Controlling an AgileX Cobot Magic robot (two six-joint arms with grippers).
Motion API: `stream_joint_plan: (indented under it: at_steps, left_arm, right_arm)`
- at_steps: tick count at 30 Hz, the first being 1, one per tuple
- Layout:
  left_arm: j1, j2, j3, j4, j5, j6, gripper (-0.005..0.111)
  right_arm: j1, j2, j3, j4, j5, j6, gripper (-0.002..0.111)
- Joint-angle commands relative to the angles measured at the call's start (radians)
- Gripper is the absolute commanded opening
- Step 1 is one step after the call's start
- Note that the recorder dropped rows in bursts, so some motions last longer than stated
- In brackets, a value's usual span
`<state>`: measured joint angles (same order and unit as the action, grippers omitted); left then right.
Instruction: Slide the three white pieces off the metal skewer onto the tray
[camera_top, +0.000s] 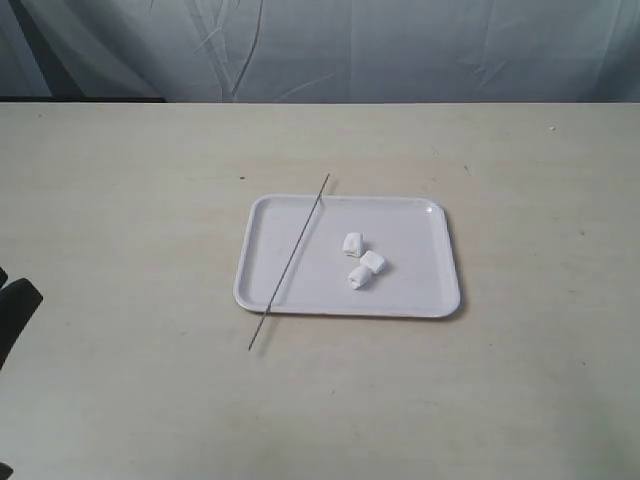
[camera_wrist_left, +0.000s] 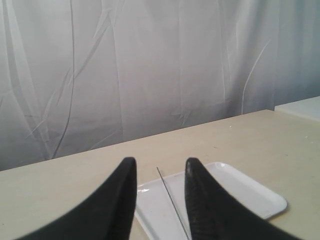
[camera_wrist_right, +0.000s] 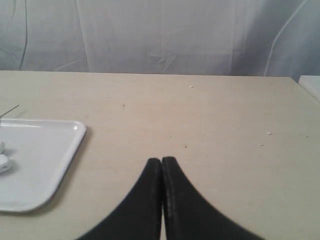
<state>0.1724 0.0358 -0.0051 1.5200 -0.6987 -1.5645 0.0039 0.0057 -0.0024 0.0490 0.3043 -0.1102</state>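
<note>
Task judged complete: the three pieces (camera_top: 362, 262) lie loose on the tray (camera_top: 420, 300), apart from the skewer (camera_top: 289, 262), which rests bare across the tray's left part. Left tool (camera_wrist_left: 160, 164) open, empty; right tool (camera_wrist_right: 161, 161) closed, empty.

No text, label, brand, number or sign can be read in any view. The tray (camera_top: 420, 290), the table (camera_top: 120, 200) and the curtain (camera_top: 400, 50) at the far side show plain, unmarked surfaces.
</note>
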Motion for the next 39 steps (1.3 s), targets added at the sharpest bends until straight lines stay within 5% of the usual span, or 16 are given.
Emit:
stream_joint_plan:
  at_steps: [1, 25, 29, 34, 39]
  left_arm:
    - [-0.007, -0.008, 0.005, -0.009, 0.006, 0.000, 0.033]
    - [-0.007, -0.008, 0.005, -0.009, 0.006, 0.000, 0.033]
    - [-0.012, -0.036, 0.005, 0.060, 0.145, -0.002, 0.033]
    - [-0.158, -0.036, 0.005, 0.126, 0.491, -0.005, 0.033]
    - [-0.199, -0.036, 0.005, 0.099, 0.587, -0.005, 0.033]
  right_arm:
    - [0.005, -0.006, 0.002, -0.026, 0.002, 0.004, -0.001]
    - [0.005, -0.006, 0.002, -0.041, 0.000, 0.019, -0.001]
    - [0.005, -0.006, 0.002, -0.041, 0.000, 0.019, -0.001]
    - [0.005, -0.006, 0.002, -0.040, 0.000, 0.021, -0.001]
    - [0.005, -0.006, 0.002, -0.040, 0.000, 0.021, -0.001]
